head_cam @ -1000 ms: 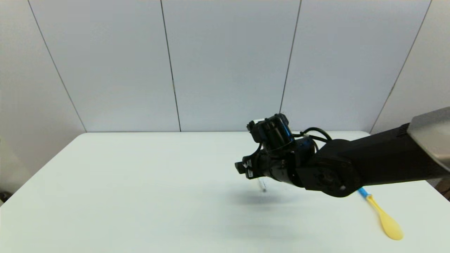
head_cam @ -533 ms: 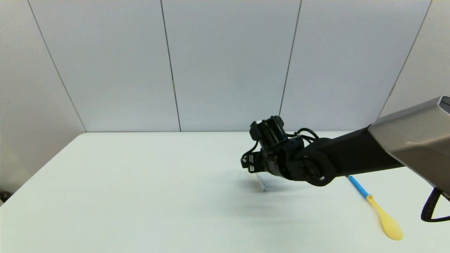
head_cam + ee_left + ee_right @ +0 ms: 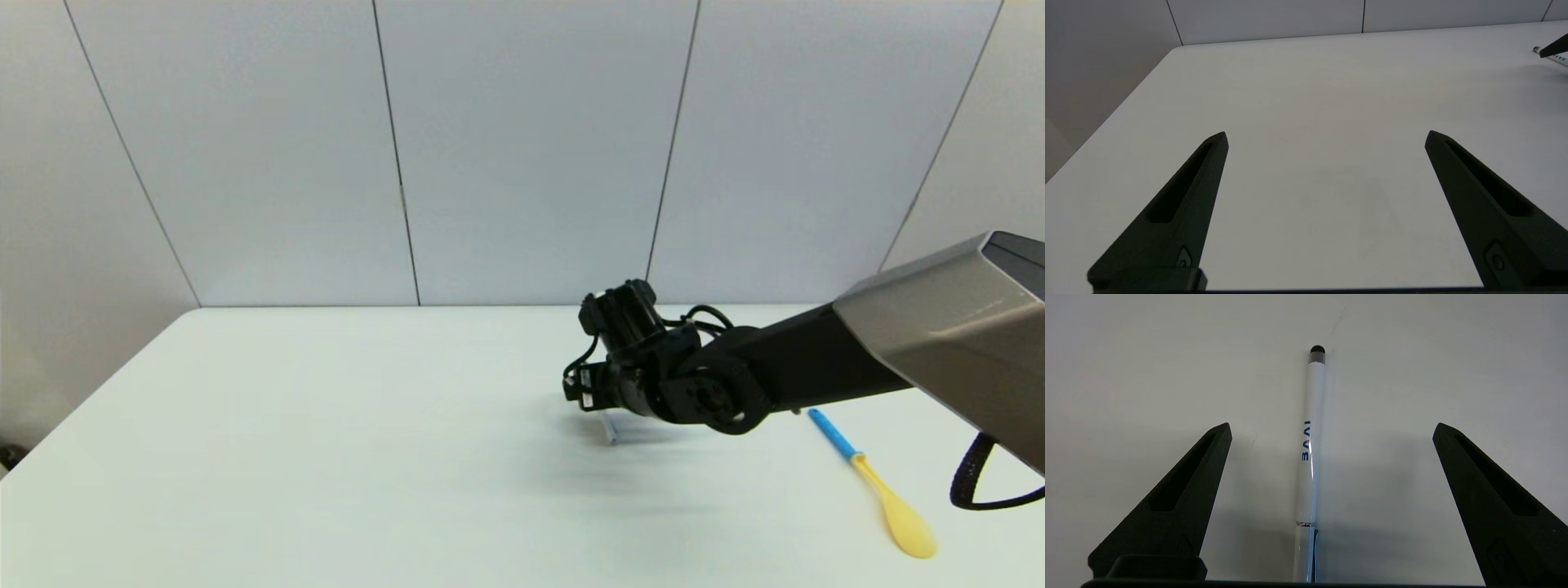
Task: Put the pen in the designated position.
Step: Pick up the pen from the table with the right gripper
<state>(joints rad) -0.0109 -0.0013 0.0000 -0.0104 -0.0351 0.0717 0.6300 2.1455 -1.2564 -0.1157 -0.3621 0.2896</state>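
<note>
A: How much of the pen (image 3: 608, 428) does the head camera catch?
B: Only a short stub; the right gripper (image 3: 1331, 428) covers the rest.
A: And from the right wrist?
B: The frame edge crops its near end.

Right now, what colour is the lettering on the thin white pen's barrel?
Blue, on the thin white pen; clearest in the right wrist view, between the open right gripper fingers.

R arm (image 3: 784, 376) extended low, fingers (image 3: 1188, 498) spread
</note>
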